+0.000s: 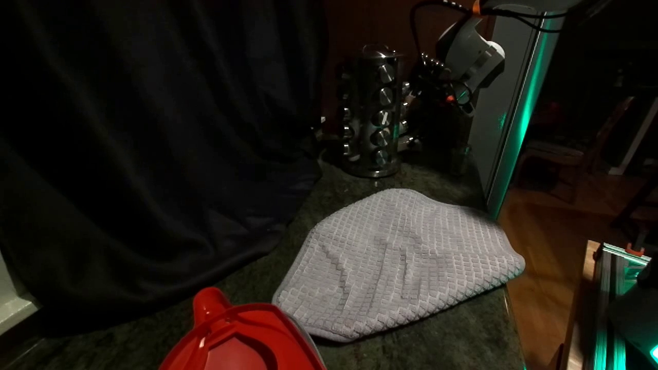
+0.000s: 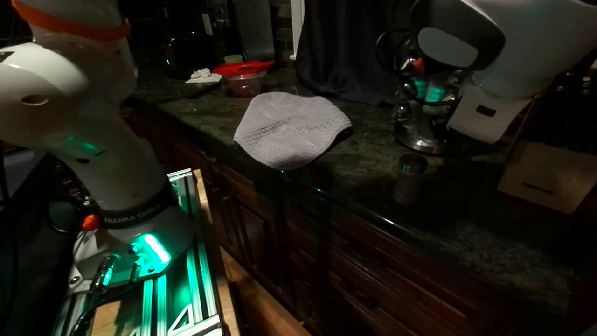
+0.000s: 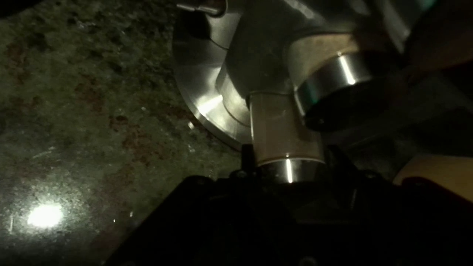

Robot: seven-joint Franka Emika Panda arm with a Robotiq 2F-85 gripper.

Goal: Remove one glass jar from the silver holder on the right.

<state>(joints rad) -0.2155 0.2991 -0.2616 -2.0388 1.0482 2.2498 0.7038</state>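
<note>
The silver holder (image 1: 371,115) stands on the dark counter, with several lidded jars in its tiers; its round base (image 2: 419,142) shows in an exterior view behind the arm's wrist. In the wrist view a pale tan-brown glass jar (image 3: 282,125) with a shiny metal lid (image 3: 292,171) juts toward me from beside the holder's base (image 3: 210,99). My gripper (image 3: 290,150) is shut on this jar, a dark finger (image 3: 248,159) on each side of it around the lid. Whether the jar's far end is inside the holder I cannot tell. Both exterior views leave the fingertips lost in darkness.
Another lidded jar (image 3: 332,74) sticks out just above the held one. A clear glass (image 2: 409,179) and a wooden block (image 2: 545,175) stand near the holder. A grey cloth (image 1: 401,257) and a red-lidded container (image 2: 243,80) lie farther along the counter, by a dark curtain (image 1: 169,154).
</note>
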